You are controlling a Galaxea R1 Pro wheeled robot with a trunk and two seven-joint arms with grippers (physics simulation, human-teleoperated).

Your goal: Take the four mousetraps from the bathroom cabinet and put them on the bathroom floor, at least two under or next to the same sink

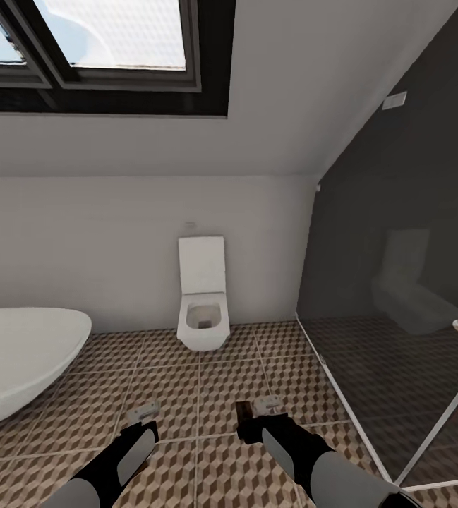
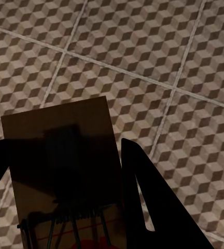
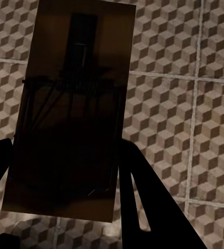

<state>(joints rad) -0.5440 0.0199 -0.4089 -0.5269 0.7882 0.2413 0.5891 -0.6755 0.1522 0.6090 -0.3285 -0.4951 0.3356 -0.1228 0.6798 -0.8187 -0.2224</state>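
Bathroom floor (image 1: 207, 381): big square tiles w/ brown-beige cube print, pale grout, flat & matte. Far centre, white glossy wall-hung toilet (image 1: 202, 296); left, rounded white tub (image 1: 17, 360); right, dark glass shower enclosure (image 1: 398, 282). No sink in sight, so prob. best to turn & find one before lowering, then set both boards flat beside it on same tiles. Left gripper (image 2: 65, 197) clamped on a mousetrap (image 2: 60, 155), right gripper (image 3: 65, 171) clamped on another mousetrap (image 3: 75, 104); flat tan wood, dark wire parts, held above floor.
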